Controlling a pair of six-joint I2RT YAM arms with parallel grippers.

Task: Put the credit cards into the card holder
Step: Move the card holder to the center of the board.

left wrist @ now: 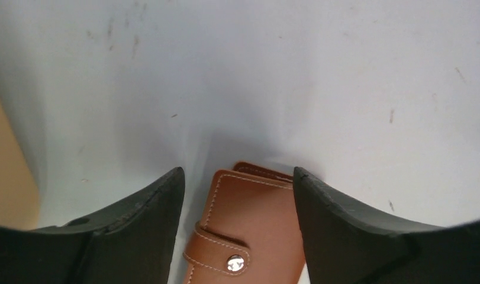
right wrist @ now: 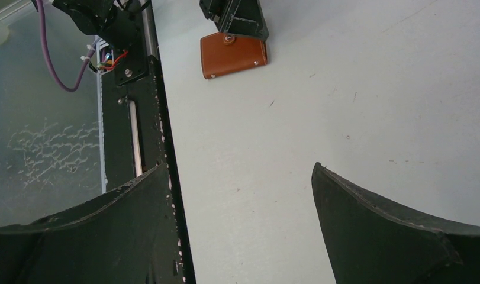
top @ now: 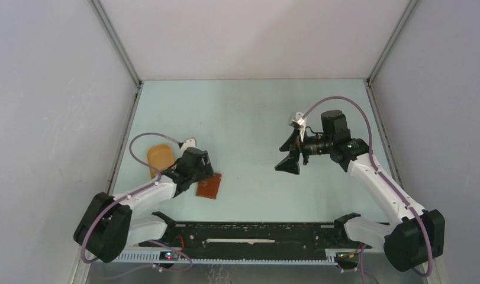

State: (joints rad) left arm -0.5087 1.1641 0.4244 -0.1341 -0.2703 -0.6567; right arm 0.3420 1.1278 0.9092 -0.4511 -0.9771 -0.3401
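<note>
— Where's the holder?
— At seven o'clock on the table, snapped shut, between the parted jaws of the left gripper. A gap shows on one side, so nothing is clamped. The tray sits at its ten o'clock.
— And the right gripper?
— Wide open, empty, hovering at three o'clock. No cards in sight.
— Best approach?
— Centre over the holder, squeeze evenly, spare the snap strap

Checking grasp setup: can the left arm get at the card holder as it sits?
Likely yes: the left gripper straddles the card holder, a finger on each side, nothing else between. It lies flat, so lifting may be fiddly.
</note>
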